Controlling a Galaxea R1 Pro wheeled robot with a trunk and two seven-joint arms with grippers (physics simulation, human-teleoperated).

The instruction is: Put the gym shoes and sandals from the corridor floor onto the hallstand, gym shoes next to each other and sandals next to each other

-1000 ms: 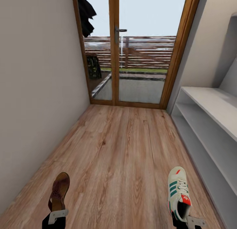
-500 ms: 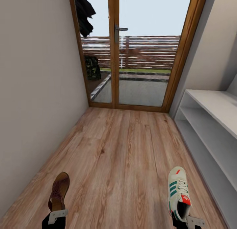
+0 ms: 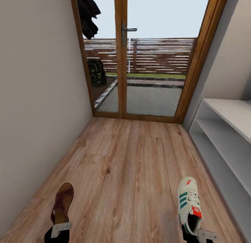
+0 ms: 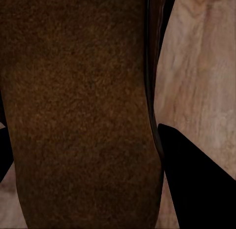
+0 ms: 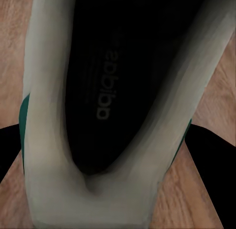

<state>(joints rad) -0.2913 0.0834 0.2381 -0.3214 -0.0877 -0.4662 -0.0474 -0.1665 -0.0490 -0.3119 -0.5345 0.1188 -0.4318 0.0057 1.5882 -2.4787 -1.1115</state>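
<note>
- Left gripper (image 3: 60, 226) at the near left, dark fingers (image 4: 196, 184) pinching the heel end of a dark red-brown leather sandal with a tan footbed (image 3: 63, 202).
- Sandal held up over the light brown wood-plank floor (image 3: 129, 166), toe pointing far, toward the door.
- From the left wrist, tan footbed (image 4: 78, 111) seen very close, a black finger on each side of it.
- Right gripper (image 3: 199, 233) at the near right, clamped on the heel of a white lace-up gym shoe with green side stripes and a red-orange tongue patch (image 3: 188, 204).
- Gym shoe also off the floor, toe pointing far.
- From the right wrist, looking into the shoe's dark inside (image 5: 118, 91), white heel rim and a bit of teal edge, black fingers (image 5: 211, 165) at both sides.
- Pale grey shoe rack with low shelves (image 3: 226, 138) along the right wall, near the gym shoe but apart from it.
- Wood-framed glass door (image 3: 146, 54) at the far end, brown slatted fence outside.
- Dark coat (image 3: 86, 13) hanging at the far left by the door.
- Plain grey wall (image 3: 35, 96) on the left.
</note>
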